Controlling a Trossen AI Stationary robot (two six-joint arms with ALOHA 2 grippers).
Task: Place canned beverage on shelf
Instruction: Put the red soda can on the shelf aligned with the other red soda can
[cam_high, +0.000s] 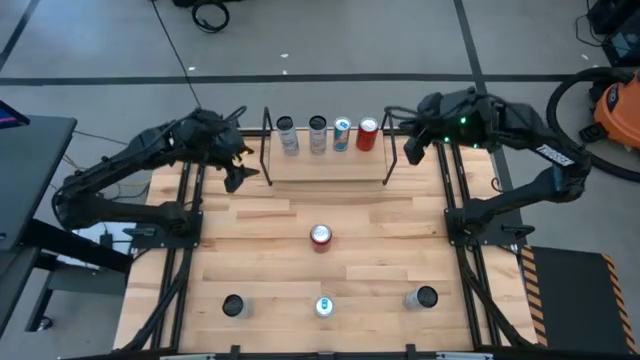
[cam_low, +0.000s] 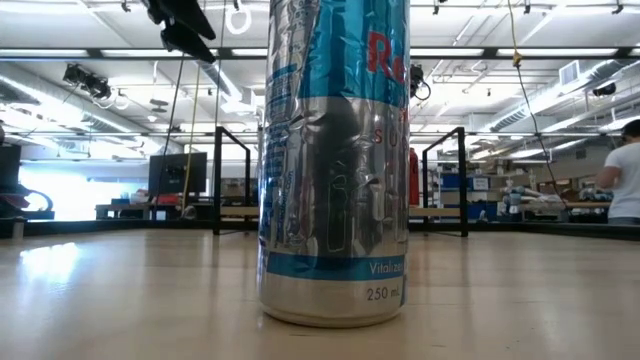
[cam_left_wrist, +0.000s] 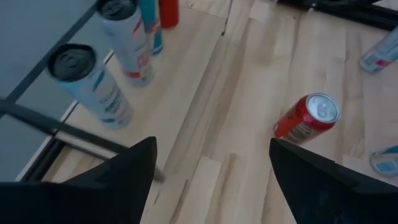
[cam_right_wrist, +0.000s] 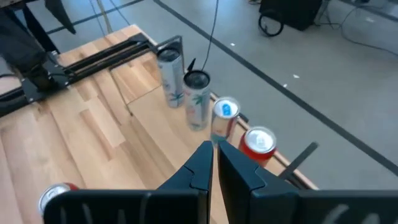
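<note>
Hovering empty by the shelf's (cam_high: 327, 165) left frame, the left tool (cam_high: 234, 165) gapes wide; four cans already stand along the shelf's far edge. Next it likely must reach the red can (cam_high: 320, 236) mid-table. Right tool (cam_high: 415, 146), pinched closed, waits near the right frame.

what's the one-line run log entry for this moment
shelf: four cans | table: red can, three more cans | left gripper: open, empty, beside shelf | right gripper: shut, empty

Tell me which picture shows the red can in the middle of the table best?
The left wrist view: the red metal can with a silver top is close and whole. The high view shows it small; the right wrist view only its edge; the low view hides it.
</note>
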